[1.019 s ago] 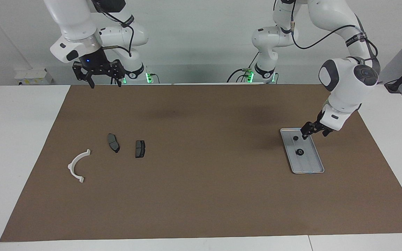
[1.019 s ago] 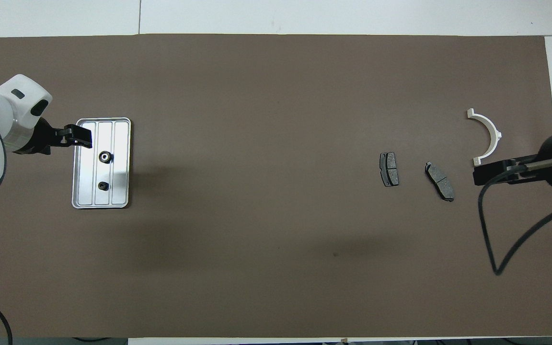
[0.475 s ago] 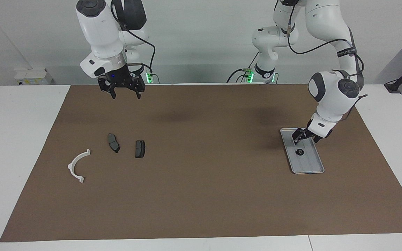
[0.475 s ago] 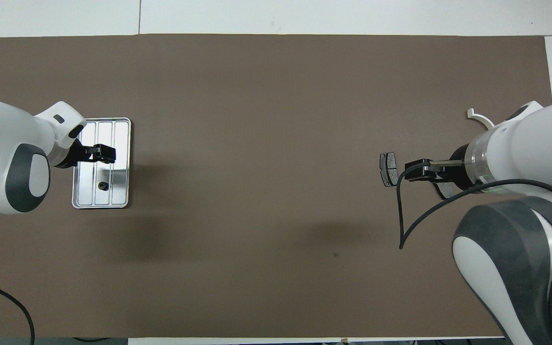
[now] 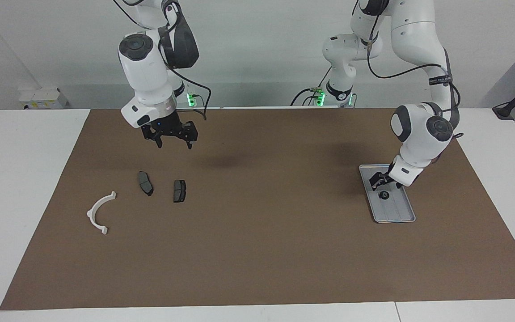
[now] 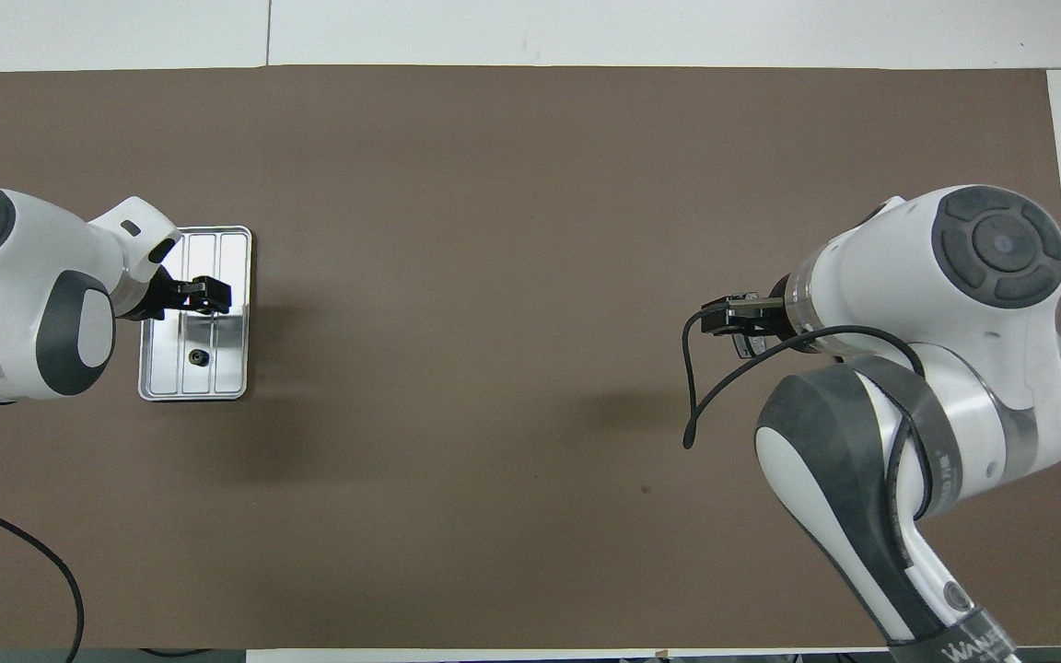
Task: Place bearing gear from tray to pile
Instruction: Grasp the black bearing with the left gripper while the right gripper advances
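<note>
Toward the left arm's end of the brown mat [image 5: 257,232], the tray [image 5: 396,214] lies flat on the surface, and every place below is given from it. One bearing gear [image 5: 383,195] rests inside the tray on its ribbed bottom, in the half farther from the robots as the facing view shows it. The left gripper [image 5: 377,179] is low over the tray's nearer half, just beside that gear; a second gear seen here earlier is now covered by the gripper, and the left fingers are open, not gripping it.

The pile lies well apart from the tray, toward the right arm's end: two brake pads [image 5: 145,183] [image 5: 179,191] side by side and a white bracket [image 5: 100,213] past them, farther still from the tray. The right gripper [image 5: 171,142] hangs in the air over the mat near the pads, fingers spread open and holding nothing.

The facing view shows the whole pile; in the overhead view the right arm [image 6: 945,304] covers most of it, with only part of one brake pad showing. The overhead view shows one small gear [image 6: 199,357] in the tray [image 6: 167,387] and the left gripper [image 6: 208,295] over it.

Writing: a band on the right arm, at the bottom edge of the overhead view, reads partly "WANL"; the rest is cut off.
</note>
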### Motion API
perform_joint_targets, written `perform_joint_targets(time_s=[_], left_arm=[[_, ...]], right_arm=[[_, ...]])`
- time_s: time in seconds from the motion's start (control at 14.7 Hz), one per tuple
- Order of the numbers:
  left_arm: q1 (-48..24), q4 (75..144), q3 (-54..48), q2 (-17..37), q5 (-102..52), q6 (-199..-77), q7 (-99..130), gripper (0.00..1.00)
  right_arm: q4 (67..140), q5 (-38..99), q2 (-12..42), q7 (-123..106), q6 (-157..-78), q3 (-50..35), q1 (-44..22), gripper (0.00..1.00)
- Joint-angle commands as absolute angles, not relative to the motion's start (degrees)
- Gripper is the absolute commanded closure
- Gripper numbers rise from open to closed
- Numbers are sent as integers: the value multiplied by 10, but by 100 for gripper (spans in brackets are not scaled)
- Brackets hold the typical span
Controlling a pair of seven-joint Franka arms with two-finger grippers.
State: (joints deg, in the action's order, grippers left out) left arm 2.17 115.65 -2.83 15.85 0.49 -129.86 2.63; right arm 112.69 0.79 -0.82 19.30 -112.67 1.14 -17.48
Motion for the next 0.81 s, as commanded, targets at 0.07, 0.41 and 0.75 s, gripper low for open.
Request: perform_joint_targets(time_s=[0.07, 0.41, 0.75], left_arm=[[17, 1138, -25, 182, -1, -1312, 40, 28], [18, 1128, -25, 192, -1, -1312, 40, 42], [18, 1114, -26, 204, -2, -1313, 41, 42]], right_arm=[[1130, 34, -14, 199, -1136, 13, -177, 0], [1135, 34, -11, 202, -1136, 13, -180, 0], [1139, 34, -11, 203, -1134, 13, -185, 0]])
